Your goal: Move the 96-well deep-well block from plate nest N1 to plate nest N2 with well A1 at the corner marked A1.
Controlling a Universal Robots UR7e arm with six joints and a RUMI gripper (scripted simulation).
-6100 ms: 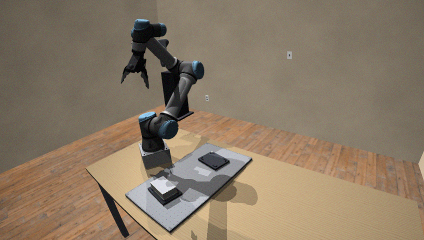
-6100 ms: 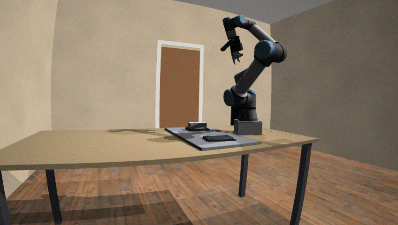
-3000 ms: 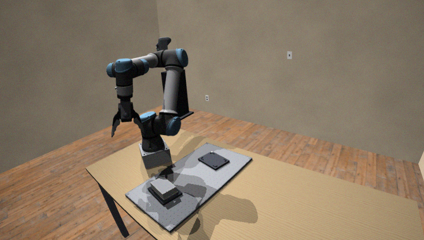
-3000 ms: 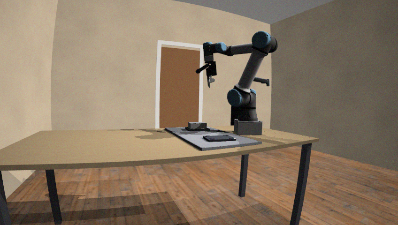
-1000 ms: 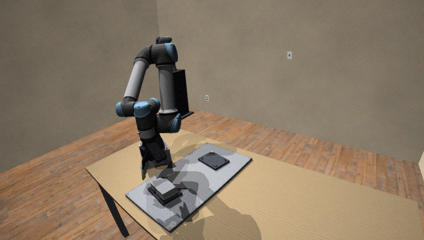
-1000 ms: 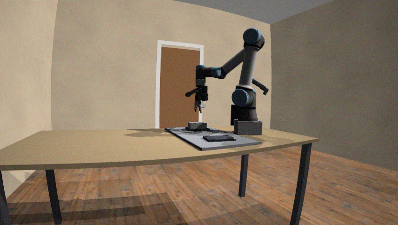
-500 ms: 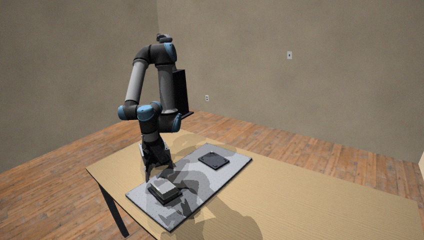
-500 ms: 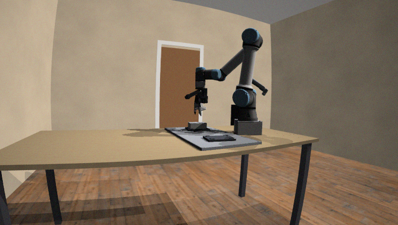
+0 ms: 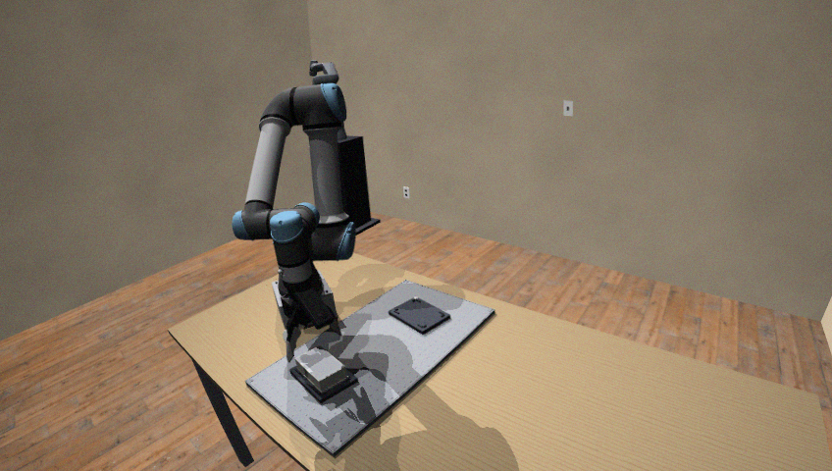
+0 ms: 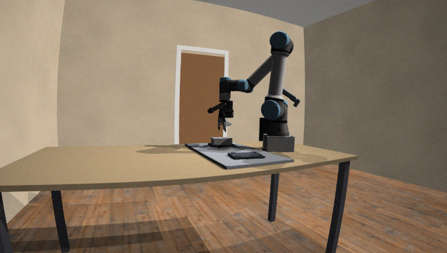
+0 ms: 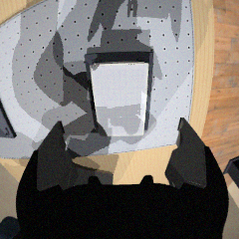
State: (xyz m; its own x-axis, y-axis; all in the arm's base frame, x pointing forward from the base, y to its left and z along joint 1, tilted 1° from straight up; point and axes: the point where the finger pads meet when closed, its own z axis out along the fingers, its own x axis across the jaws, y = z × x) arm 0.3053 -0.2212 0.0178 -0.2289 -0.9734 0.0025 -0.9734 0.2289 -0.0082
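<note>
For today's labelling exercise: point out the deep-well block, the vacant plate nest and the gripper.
deep-well block (image 11: 119,92): wrist view, top face.
vacant plate nest (image 9: 419,315): top view, dark plate.
gripper (image 10: 224,126): exterior view, between the fingers.
</note>
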